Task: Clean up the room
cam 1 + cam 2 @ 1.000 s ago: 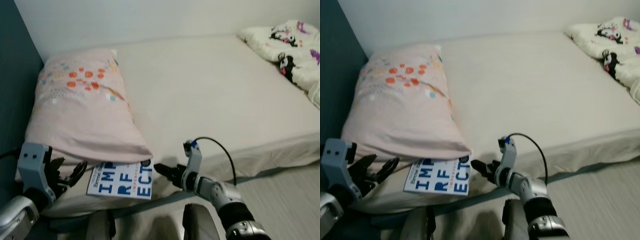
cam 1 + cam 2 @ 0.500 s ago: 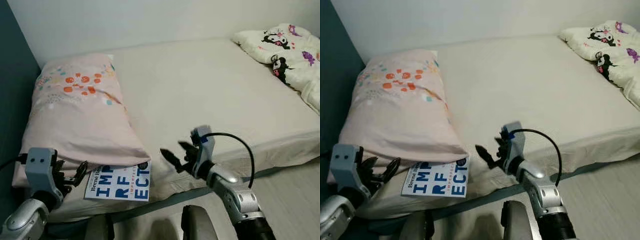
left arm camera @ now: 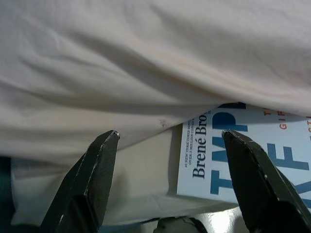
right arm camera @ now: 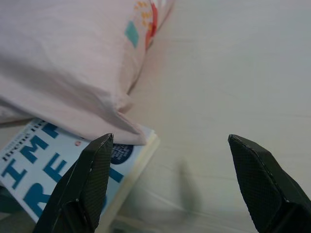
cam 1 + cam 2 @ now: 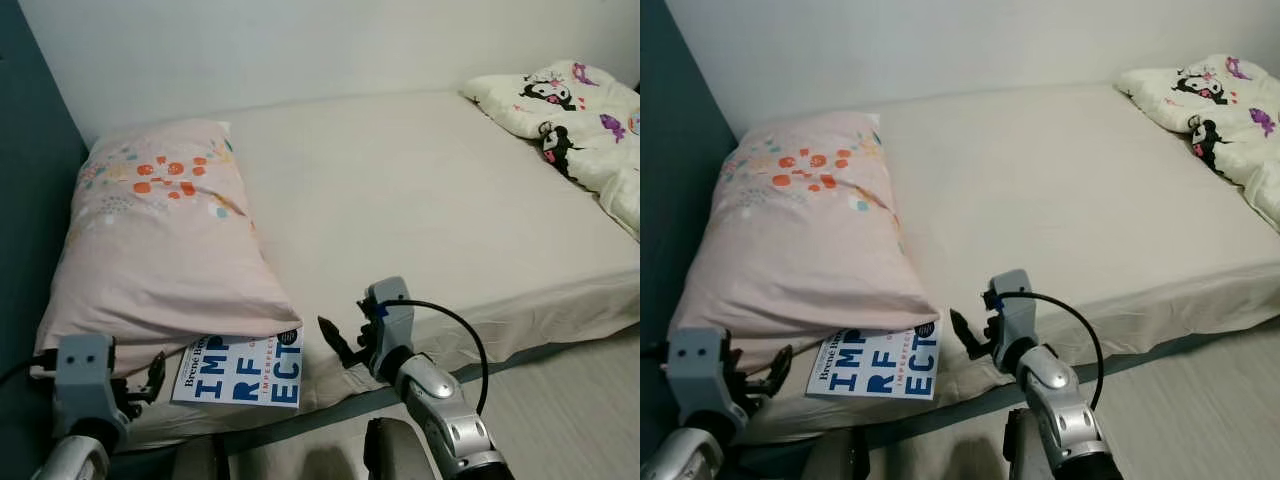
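A white book (image 5: pixel 240 368) with big blue letters lies at the bed's near edge, its far end tucked under a pink pillow (image 5: pixel 160 240) with orange dots. My left gripper (image 5: pixel 150 378) hovers low just left of the book, open; in the left wrist view the book (image 3: pixel 243 150) sits beside the far finger, under the pillow (image 3: pixel 155 58). My right gripper (image 5: pixel 340 335) hangs open just right of the book, pointing at its corner. Seen from the right wrist, the book (image 4: pixel 43 165) and pillow (image 4: pixel 73 73) lie ahead of the open fingers (image 4: pixel 87 184).
The beige mattress (image 5: pixel 420 190) stretches back to a white wall. A cartoon-print blanket (image 5: pixel 570 110) is bunched at the far right. A dark teal wall (image 5: pixel 25 180) borders the left side. Pale wood floor (image 5: pixel 560 410) shows at the lower right.
The head camera shifted slightly. My right gripper rose higher and nearer the book's right corner. My left arm sank lower beside the book.
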